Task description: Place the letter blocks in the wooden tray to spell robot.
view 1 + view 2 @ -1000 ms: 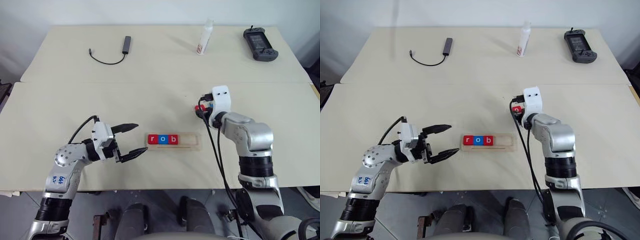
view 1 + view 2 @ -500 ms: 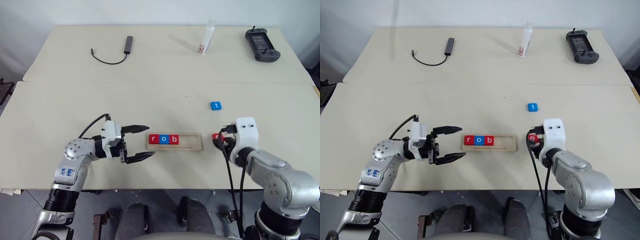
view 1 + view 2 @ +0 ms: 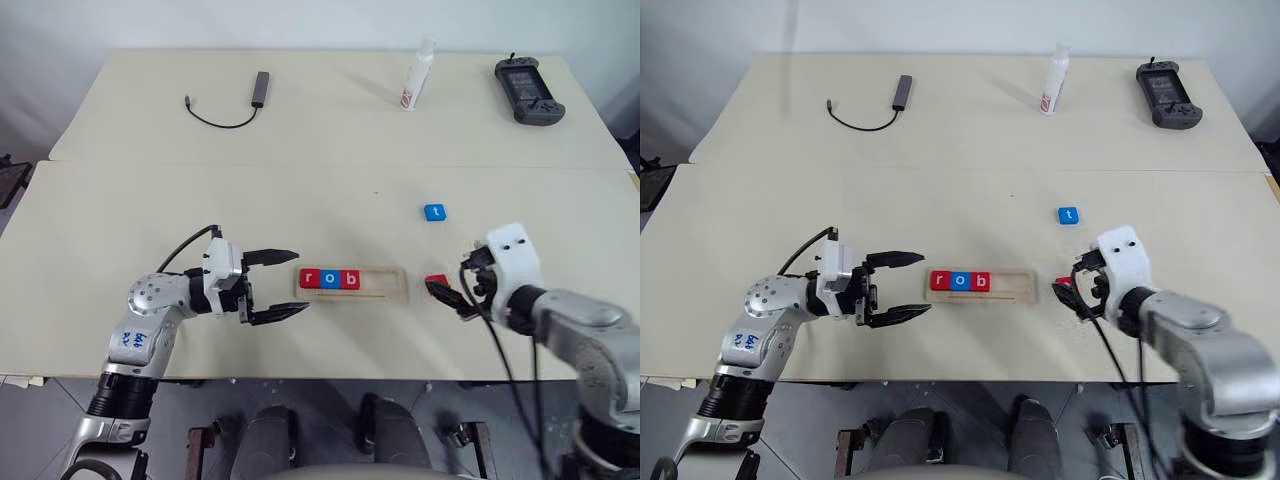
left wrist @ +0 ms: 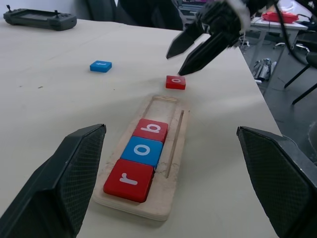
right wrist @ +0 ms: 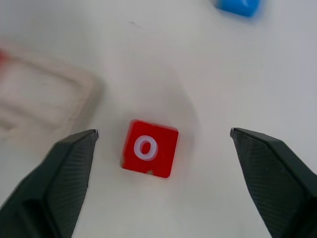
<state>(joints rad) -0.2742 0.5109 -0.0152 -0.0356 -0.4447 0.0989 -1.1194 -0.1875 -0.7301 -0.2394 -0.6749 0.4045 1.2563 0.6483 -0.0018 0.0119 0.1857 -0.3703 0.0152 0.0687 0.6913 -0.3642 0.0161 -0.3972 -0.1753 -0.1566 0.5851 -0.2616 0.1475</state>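
We read white lowercase letters on the blocks. In the tray (image 4: 171,148), filling the end nearer the left gripper, three blocks touch in a row: a red r (image 4: 129,179), a blue o (image 4: 142,150), a red b (image 4: 150,129). Just past the tray's empty end, a red block (image 5: 149,148) on the table reads o. Farther toward the table's far edge, a blue block (image 3: 434,212) reads t.

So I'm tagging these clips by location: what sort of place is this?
Probably a lab or office workspace, not a home: plain tables pushed together, a handheld controller and a USB hub lying on them, and office chairs and cluttered desks behind in the left wrist view.
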